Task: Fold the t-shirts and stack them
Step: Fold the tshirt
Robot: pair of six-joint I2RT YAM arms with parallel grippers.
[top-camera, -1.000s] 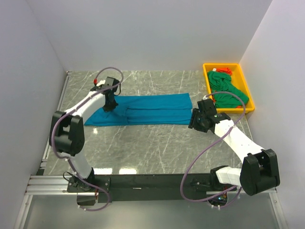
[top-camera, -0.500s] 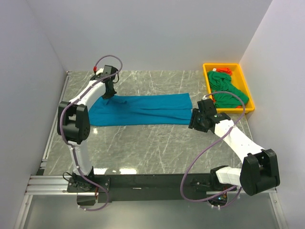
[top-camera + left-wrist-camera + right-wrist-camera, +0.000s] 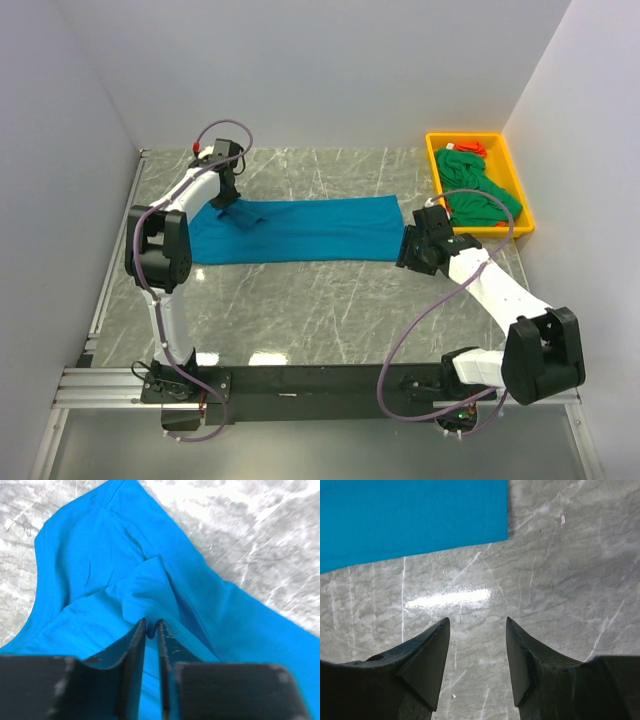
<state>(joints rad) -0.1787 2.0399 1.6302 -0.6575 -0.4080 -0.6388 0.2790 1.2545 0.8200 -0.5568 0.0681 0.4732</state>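
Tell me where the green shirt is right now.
In the top view, the green shirt lies bunched in the yellow bin at the table's far right corner, with a small red-orange piece beside it at the bin's far end.

White arms [image 3: 495,290], black joints [image 3: 545,355], looping purple cables [image 3: 226,123], dark wedge-fingered right pincer [image 3: 477,625].
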